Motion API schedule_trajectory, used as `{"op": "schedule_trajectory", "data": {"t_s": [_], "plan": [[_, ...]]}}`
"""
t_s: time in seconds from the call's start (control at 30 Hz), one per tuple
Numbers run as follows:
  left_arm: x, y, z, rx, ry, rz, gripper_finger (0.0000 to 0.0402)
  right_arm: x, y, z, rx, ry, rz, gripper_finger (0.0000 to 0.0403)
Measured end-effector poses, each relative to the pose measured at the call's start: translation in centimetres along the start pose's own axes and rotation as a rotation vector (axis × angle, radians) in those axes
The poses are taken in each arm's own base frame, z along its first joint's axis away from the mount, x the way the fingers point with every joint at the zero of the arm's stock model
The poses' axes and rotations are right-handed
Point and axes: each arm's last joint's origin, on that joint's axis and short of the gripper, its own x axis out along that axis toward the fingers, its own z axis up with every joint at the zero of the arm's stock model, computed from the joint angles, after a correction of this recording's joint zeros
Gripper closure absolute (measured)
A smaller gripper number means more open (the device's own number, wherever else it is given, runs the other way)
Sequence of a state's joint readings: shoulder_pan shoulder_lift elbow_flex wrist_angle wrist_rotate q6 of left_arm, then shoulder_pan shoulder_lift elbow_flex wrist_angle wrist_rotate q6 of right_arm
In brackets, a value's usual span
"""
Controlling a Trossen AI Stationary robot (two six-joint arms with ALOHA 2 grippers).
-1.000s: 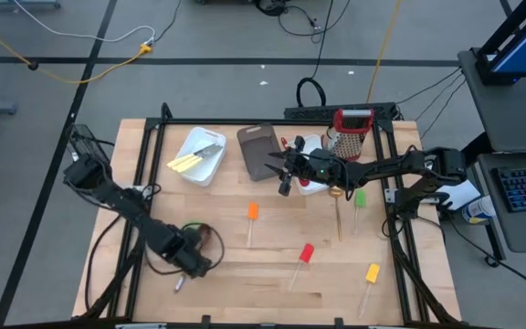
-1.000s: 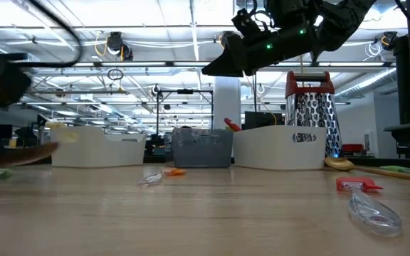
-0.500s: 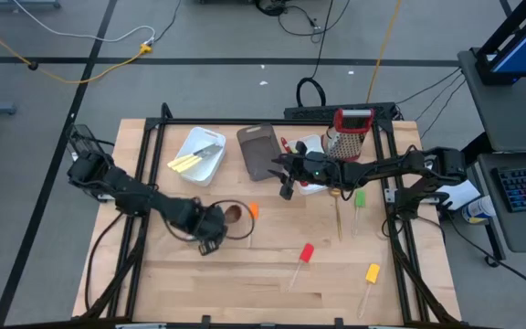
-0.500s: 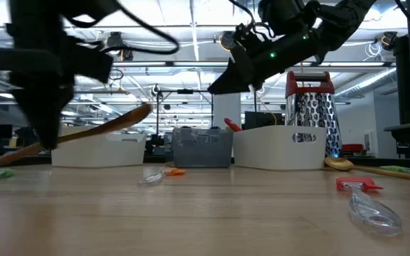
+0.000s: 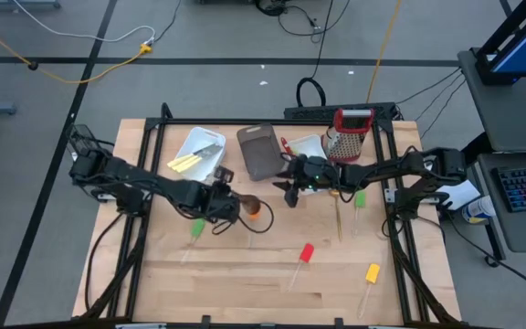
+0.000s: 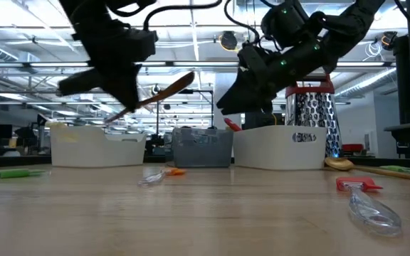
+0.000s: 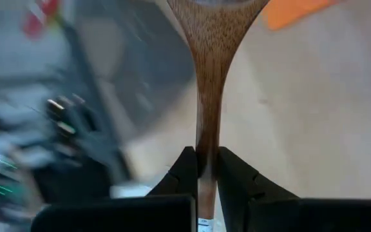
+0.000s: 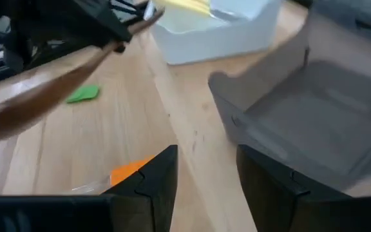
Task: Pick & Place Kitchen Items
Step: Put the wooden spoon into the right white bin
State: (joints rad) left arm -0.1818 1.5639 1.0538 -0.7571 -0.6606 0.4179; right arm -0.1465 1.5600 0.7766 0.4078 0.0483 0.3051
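Note:
My left gripper (image 5: 219,203) is shut on a wooden spoon (image 6: 164,91), held above the middle of the table, its bowl (image 5: 249,208) over the orange spatula (image 5: 255,213). My right gripper (image 5: 289,189) is open and empty, hovering just right of the spoon, near the brown tub (image 5: 258,151). A green spatula (image 5: 195,228), a red spatula (image 5: 305,253), a yellow spatula (image 5: 372,272), another green spatula (image 5: 359,198) and a gold spoon (image 5: 338,208) lie flat on the table. My left gripper pinches the wooden spoon's handle (image 7: 205,151) between its two fingers (image 7: 187,173), which lie along the handle. The spoon is lifted clear of the table. It slants upward from the gripper, with its bowl (image 7: 214,8) pointing toward the table's right.
A white tub (image 5: 199,155) holding yellow utensils stands at the back left. Another white tub (image 5: 310,146) and the red-topped grater (image 5: 352,132) stand at the back right. Free wood lies along the near edge.
My left gripper has risen from the table's near left and swung toward the far right, to the middle. It has carried the wooden spoon from just above the table to well clear of it. The green spatulas have stayed on the table. My right gripper has sunk a little.

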Motion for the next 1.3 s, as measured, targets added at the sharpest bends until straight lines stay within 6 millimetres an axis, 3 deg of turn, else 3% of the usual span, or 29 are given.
{"op": "schedule_trajectory", "data": {"t_s": [0.23,0.4,0.63,0.87,1.3], "plan": [[0.4,2.2,1.9,0.367,-0.132,0.177,0.0381,-0.2,-1.1,0.1,0.129,-0.11,-0.049,0.0252],[0.7,4.0,2.5,0.503,-0.173,0.285,0.0381,-0.3,-1.5,0.9,0.167,-0.142,0.073,0.0252],[1.3,5.0,2.3,0.826,-0.189,0.311,0.038,-0.5,-1.2,1.6,0.254,-0.195,0.166,0.0252],[1.3,6.2,2.8,0.874,-0.207,0.423,0.038,-0.6,-0.9,2.0,0.252,-0.237,0.185,0.0252],[1.3,6.5,3.0,0.921,-0.232,0.456,0.038,0.1,0.9,1.8,0.247,-0.293,0.242,0.0252]]}}
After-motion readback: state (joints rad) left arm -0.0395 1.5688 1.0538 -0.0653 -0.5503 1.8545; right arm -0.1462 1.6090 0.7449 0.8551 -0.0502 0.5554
